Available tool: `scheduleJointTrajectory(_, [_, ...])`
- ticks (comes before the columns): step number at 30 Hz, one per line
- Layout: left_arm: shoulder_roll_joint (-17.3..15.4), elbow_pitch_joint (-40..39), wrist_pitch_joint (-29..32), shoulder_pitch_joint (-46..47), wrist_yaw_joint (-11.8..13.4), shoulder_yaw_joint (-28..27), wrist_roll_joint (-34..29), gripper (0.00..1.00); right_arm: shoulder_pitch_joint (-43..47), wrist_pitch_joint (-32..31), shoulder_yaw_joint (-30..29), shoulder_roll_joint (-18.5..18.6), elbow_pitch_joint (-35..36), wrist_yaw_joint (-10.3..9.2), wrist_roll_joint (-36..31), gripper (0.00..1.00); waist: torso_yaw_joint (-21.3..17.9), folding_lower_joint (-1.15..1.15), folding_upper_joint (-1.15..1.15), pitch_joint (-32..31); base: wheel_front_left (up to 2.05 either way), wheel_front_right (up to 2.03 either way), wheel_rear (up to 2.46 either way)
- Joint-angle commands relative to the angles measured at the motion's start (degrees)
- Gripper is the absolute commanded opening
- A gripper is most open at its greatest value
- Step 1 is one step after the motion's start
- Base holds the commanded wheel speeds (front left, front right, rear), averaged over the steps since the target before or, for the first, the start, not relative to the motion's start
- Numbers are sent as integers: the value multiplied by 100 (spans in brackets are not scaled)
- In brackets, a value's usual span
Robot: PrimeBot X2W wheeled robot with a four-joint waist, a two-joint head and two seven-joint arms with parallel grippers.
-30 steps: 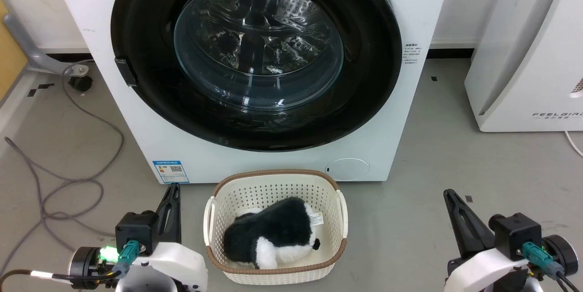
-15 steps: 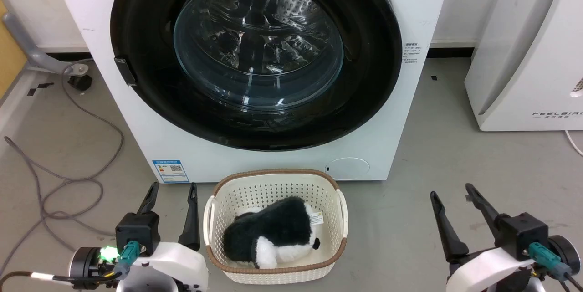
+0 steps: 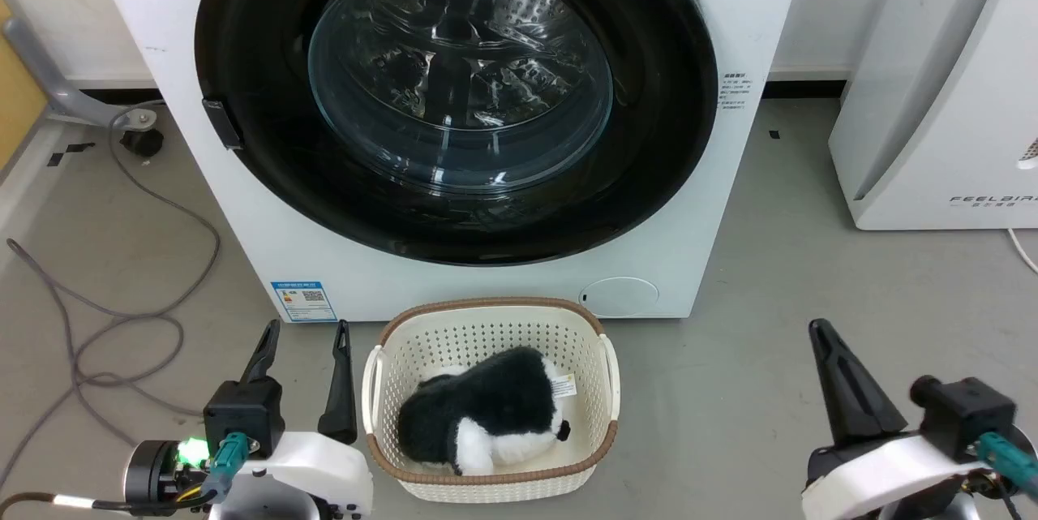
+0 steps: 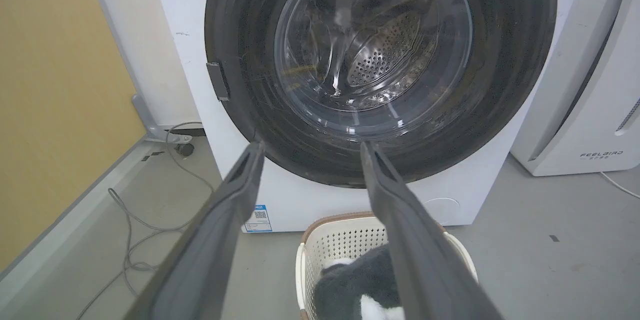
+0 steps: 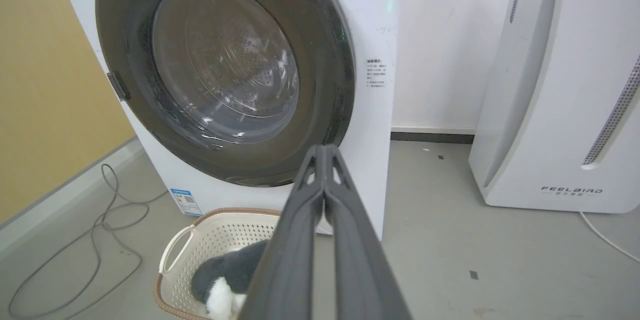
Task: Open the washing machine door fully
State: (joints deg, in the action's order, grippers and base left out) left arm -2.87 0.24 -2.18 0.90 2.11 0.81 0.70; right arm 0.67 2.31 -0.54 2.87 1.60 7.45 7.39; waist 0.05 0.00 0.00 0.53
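Note:
The washing machine (image 3: 503, 293) is a big white front loader facing me. Its door (image 3: 649, 139), a glossy black disc with a bulging glass bowl, lies flat against the front, and a small dark grey tab (image 3: 220, 122) sits on its left rim. My left gripper (image 3: 304, 327) is low at the left, open and holding nothing, well short of the washer. In the left wrist view, the left gripper (image 4: 310, 144) has its spread fingers pointed at the door's lower edge. My right gripper (image 3: 817, 325) is low at the right, shut on nothing, and the right gripper (image 5: 325, 146) has its fingers pressed together.
A cream basket (image 3: 486, 317) holding a black-and-white plush toy (image 3: 486, 414) stands on the floor right in front of the washer, between my grippers. A white FEELBIRD appliance (image 3: 941, 98) stands at the right. A grey cable (image 3: 122, 317) loops across the floor at the left.
Both grippers went from shut to open about half a second ago. Since then the right gripper has shut again and shifted slightly right, while the left has stayed open.

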Motion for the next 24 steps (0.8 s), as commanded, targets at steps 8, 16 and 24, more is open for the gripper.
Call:
scheduleJointTrajectory(8, [0, -58, -149, 101, 119, 16, 71, 100, -264, 137, -135, 0, -194, 1, 1484, 0, 12, 0, 0, 62, 0, 0, 0])
scheduleJointTrajectory(16, [0, -102, -245, 210, 192, 32, 95, 100, -728, -73, -525, 20, -624, 1, 2797, 0, 39, 0, 0, 237, 0, 0, 0])
scheduleJointTrajectory(24, [0, -163, -341, 422, 231, 91, 103, 100, -1502, -294, -842, 329, -1237, 1, 3656, 0, 140, 0, 0, 546, 0, 0, 0])
